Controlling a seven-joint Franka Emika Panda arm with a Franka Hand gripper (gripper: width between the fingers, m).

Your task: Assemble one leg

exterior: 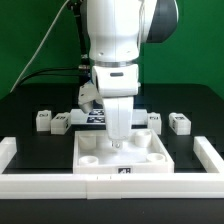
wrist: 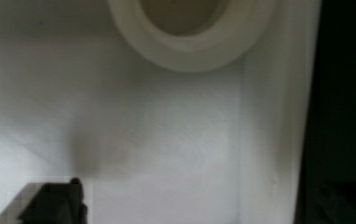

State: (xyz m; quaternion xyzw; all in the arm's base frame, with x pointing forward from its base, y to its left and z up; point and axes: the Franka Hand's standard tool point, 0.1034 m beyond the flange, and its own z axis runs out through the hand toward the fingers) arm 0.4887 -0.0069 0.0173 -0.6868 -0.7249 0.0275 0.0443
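The gripper (exterior: 117, 143) hung low over the panel (exterior: 125, 161), near a round hole (wrist: 189, 20). Only one finger (wrist: 50, 203) showed, but the gripper was spread open. The leg (exterior: 155, 121) sat behind the panel at 2 o'clock, one of four alike. Likely the step was picking it up: rise, reach back, pinch. It was a small white block with a tag.

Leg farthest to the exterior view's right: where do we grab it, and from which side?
Likely best: take the leg across its short width, near mid-length, coming straight down from above. It lies low on the table with bare surface on both sides. The neighbouring leg sits apart, so the fingers should fit. The gripper is over the square panel.
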